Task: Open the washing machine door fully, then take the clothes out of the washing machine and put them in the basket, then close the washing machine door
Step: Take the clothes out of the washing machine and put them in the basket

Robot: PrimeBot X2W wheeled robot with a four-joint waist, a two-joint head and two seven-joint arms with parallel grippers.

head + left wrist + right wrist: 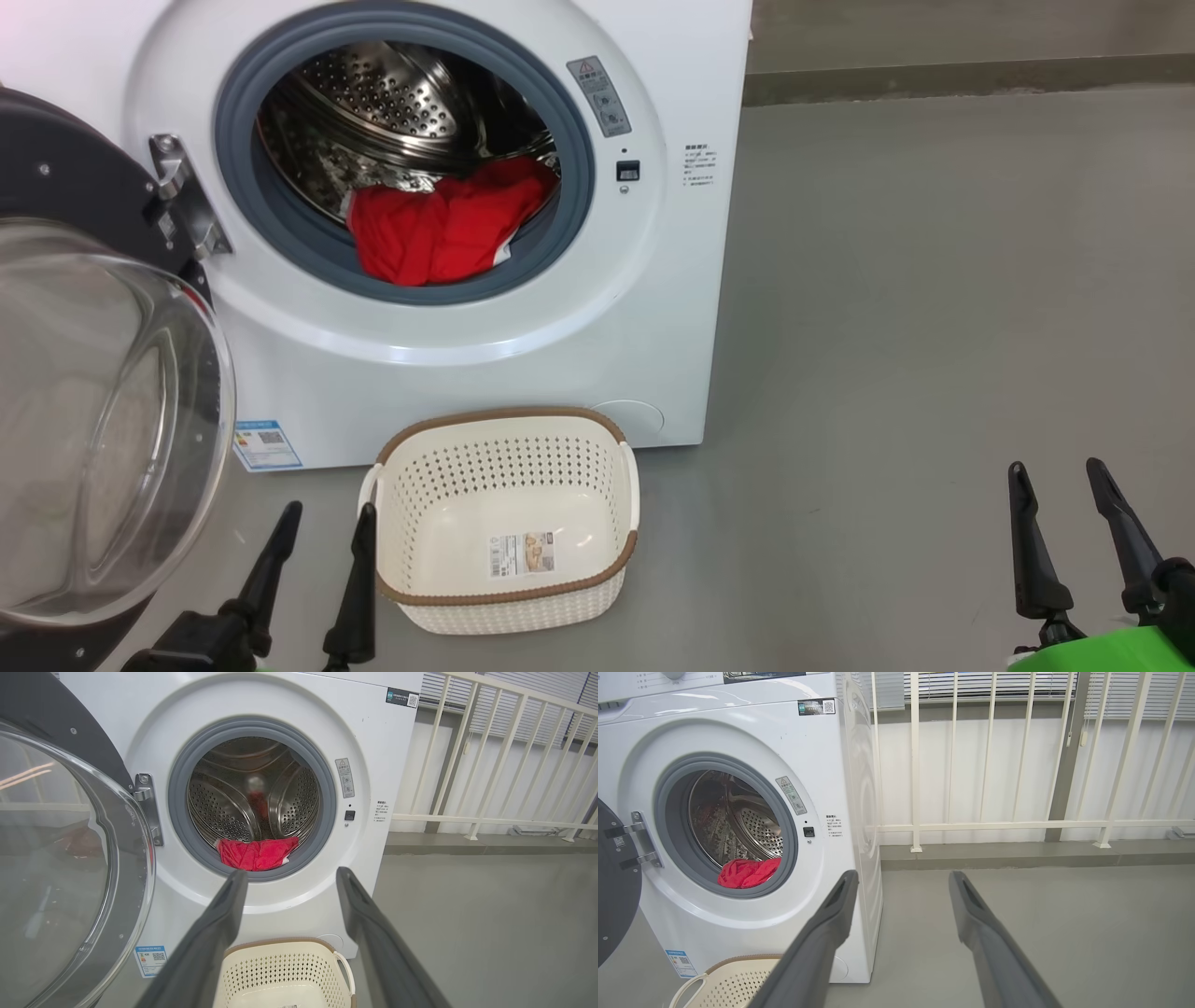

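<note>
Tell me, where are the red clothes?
In the head view, the clothes lie inside the washing machine, at the bottom front of the drum against the grey gasket, above the basket.

Grey floor (934,280), white metal railing (1017,824), white wall (896,774) behind, slatted blinds (1125,690) above, low kerb (1017,855)

Long black fingers (1029,541) — green wrist (1097,653).

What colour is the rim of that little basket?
The basket's rim is brown; head view shows it best.
</note>
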